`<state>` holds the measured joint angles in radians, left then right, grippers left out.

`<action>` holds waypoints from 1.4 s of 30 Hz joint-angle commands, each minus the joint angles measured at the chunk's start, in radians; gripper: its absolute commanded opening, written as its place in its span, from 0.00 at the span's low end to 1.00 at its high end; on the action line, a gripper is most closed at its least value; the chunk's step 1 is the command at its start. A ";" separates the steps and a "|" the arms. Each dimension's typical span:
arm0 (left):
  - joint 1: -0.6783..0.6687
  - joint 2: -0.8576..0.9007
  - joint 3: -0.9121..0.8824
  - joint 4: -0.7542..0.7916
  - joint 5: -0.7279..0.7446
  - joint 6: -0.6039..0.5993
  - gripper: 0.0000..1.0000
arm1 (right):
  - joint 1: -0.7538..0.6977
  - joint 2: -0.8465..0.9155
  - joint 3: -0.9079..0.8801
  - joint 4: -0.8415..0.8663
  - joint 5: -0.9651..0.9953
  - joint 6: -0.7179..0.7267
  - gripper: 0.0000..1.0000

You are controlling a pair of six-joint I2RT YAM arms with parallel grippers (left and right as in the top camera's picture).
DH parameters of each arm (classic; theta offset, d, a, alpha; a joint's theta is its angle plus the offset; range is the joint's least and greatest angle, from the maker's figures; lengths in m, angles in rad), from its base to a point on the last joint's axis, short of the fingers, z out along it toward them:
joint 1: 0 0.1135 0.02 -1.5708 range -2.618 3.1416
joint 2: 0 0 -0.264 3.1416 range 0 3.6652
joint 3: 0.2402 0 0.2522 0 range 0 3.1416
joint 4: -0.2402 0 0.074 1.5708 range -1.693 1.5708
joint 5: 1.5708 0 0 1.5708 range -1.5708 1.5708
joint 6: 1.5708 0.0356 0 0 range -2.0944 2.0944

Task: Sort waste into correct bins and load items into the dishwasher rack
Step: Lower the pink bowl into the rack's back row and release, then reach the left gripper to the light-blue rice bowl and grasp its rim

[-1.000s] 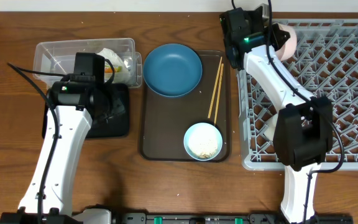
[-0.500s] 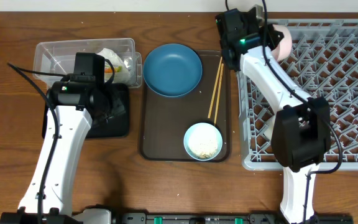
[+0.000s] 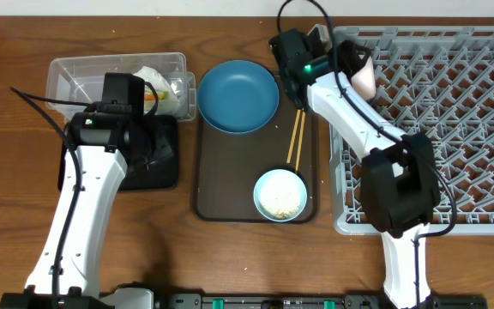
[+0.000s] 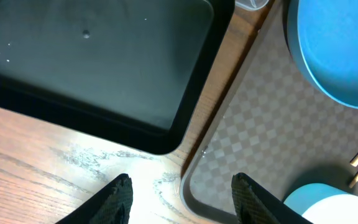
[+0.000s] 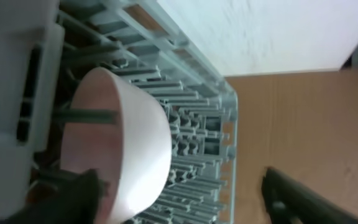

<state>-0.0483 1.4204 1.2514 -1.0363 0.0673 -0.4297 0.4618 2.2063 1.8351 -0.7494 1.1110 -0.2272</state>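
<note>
Your right gripper gapes at the dishwasher rack corner beside the white bowl; left gripper, apart and empty, hangs between black bin and serving tray rim.

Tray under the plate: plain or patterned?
Dark brown tray with a fine checkered texture; clearest in the left wrist view.

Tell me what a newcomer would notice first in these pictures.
The large square grey plastic dishwasher rack fills the right side of the table, with a white bowl propped on edge among the pegs at its far left corner. On the dark brown serving tray in the middle, a dark blue round plate sits at the far end. A pale blue bowl holding white rice sits at the near end.
</note>
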 commanded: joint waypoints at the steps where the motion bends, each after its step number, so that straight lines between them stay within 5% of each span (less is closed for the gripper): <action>1: 0.004 0.006 -0.002 -0.003 -0.016 0.006 0.55 | 0.011 -0.002 0.003 0.002 0.010 0.005 0.91; 12: 0.004 0.006 -0.002 -0.010 0.022 0.054 0.59 | 0.008 -0.157 0.017 -0.024 -0.175 0.152 0.99; 22: -0.121 0.005 -0.002 -0.002 0.206 0.247 0.59 | -0.201 -0.362 0.017 -0.131 -0.813 0.497 0.99; 30: -0.388 0.005 -0.002 0.066 0.206 0.228 0.59 | -0.442 -0.407 0.017 -0.246 -1.203 0.496 0.99; 42: -0.684 0.102 -0.002 0.200 0.204 0.060 0.58 | -0.488 -0.406 0.017 -0.322 -1.213 0.435 0.99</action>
<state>-0.6796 1.4620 1.2514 -0.8619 0.2672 -0.3344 -0.0231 1.8179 1.8400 -1.0695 -0.0788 0.2237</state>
